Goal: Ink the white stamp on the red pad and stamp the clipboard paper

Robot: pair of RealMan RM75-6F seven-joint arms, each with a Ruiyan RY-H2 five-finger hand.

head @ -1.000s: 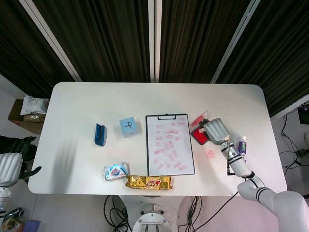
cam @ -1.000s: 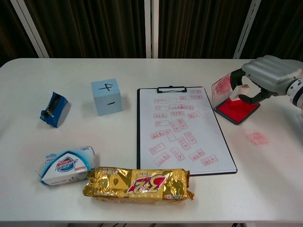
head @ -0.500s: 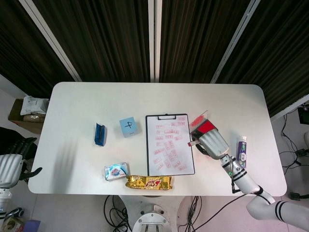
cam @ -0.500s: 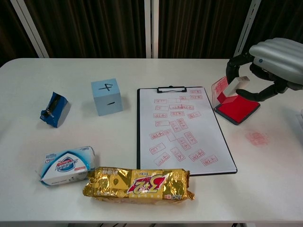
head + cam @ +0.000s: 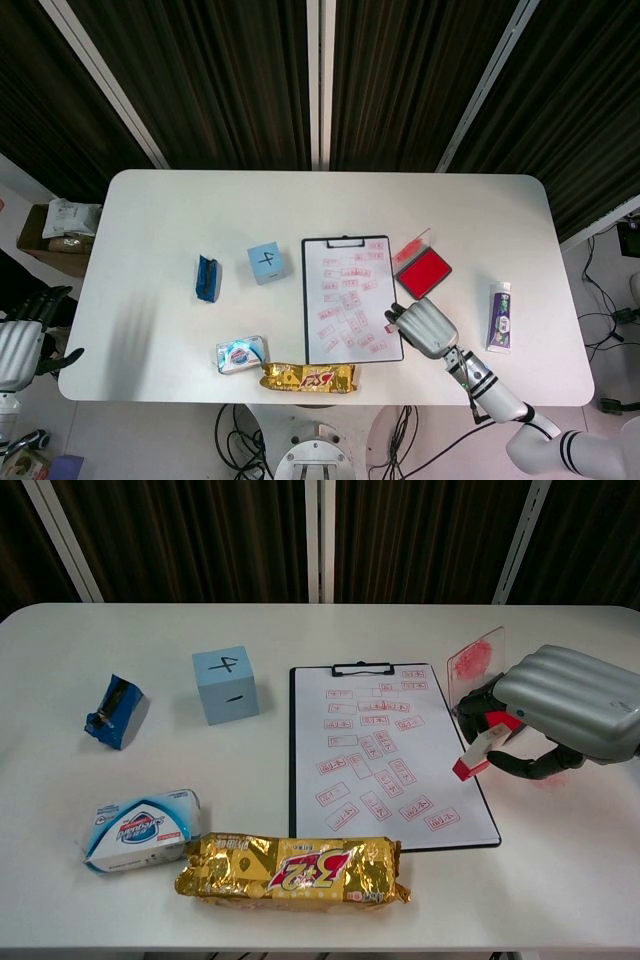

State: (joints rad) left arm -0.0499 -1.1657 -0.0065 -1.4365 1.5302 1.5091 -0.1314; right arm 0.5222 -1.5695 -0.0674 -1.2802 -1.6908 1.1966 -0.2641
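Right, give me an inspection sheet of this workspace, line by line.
Surface: white table, with a red ink smudge partly hidden behind the right hand in the chest view.
Job's things: white stamp, red face showing, held off the right edge of the clipboard paper, which already carries many red prints; red pad open, lid up.
Clutter: blue cube, blue sharpener-like item, soap pack, gold snack pack, tube.
Hands: right hand holds the stamp in its fingers; left hand beside the table, holding nothing.
Cables: loose on the floor.
Surroundings: dark curtains; box with bags.
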